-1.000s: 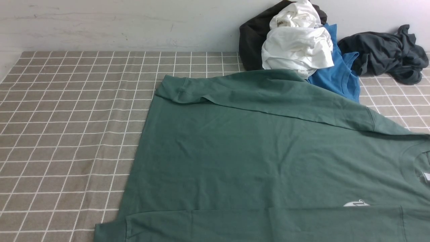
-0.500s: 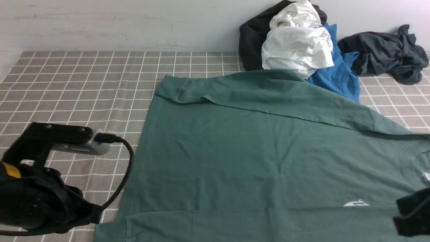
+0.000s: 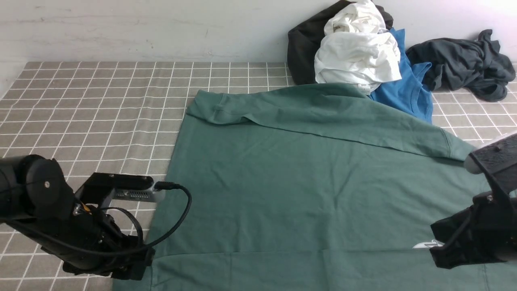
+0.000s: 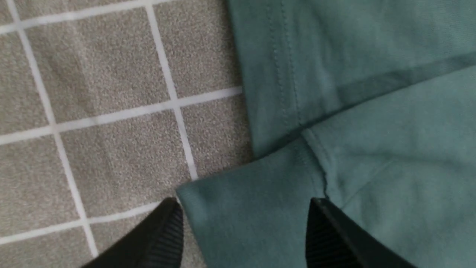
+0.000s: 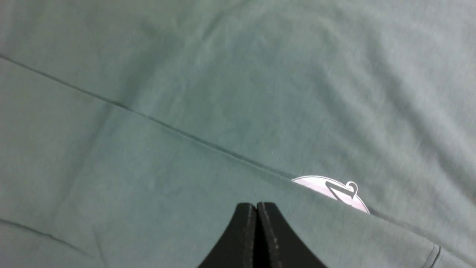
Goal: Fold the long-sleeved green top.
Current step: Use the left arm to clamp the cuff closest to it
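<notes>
**Q:** Entry: where is the garment, and why is it laid that way?

**Me:** The large dark-green cotton long-sleeved top (image 3: pixel 307 182) lies flat on the grey-brown checked cloth (image 3: pixel 80 121) covering the worktop; it spans from the middle to the right edge and reaches the near edge; hem to the left, neck to the right. One sleeve is folded in along the far side and the other along the near side, so I judge the body folds come next. The crumpled white garment (image 3: pixel 355 52), bright blue shirt (image 3: pixel 408 93) and dark grey garment (image 3: pixel 464 64) sit in the far right corner; they are no part of the job, though the top's far fold runs up against the first two.

**Q:** And the claws?

**Me:** My left claw (image 4: pixel 243 208) is spread wide at the top's near left corner, straddling the near sleeve's cuff (image 4: pixel 260 193); one tip is over the checked cloth, the other over green; it grips nothing; I cannot tell whether the tips touch the fabric. I judge it is placed to pinch that corner. My right claw (image 5: pixel 256 208) has its jaws pressed together and empty; it hangs above the near sleeve, just beside the small white chest logo (image 5: pixel 331 191).
</notes>
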Available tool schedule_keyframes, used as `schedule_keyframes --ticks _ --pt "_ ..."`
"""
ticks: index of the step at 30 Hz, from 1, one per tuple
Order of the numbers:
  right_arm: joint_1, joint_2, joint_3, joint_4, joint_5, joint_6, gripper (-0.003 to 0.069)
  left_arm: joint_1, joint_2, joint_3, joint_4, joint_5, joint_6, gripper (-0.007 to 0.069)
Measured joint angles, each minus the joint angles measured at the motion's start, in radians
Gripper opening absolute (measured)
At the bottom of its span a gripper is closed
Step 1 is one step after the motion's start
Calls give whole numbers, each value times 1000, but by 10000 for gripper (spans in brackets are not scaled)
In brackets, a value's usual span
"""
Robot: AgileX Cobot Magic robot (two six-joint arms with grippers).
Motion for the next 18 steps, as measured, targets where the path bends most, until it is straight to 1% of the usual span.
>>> schedule_keyframes --ticks 5,8,10,11,12,13,14,15,16,18 --pt "0 0 0 0 -1 0 -14 0 73 -9 22 -29 -94 412" --pt "0 0 0 0 -4 0 -14 0 83 -16 27 -21 -100 386" --pt "0 0 0 0 -8 0 -14 -1 84 -19 30 -19 -98 291" --pt "0 0 0 0 -8 0 -14 -4 84 -20 25 -21 -92 260" --pt "0 0 0 0 -8 0 -14 -6 80 -20 17 -24 -81 204" --pt "0 0 0 0 -10 0 -14 -9 73 -20 10 -23 -68 131" --pt "0 0 0 0 -11 0 -14 -10 62 -21 7 -22 -59 80" --pt "0 0 0 0 -13 0 -14 -10 45 -26 7 -20 -49 53" --pt "0 0 0 0 -14 0 -14 -10 15 -38 7 -8 -38 44" --pt "0 0 0 0 -14 0 -14 -10 -9 -52 7 0 -29 44"
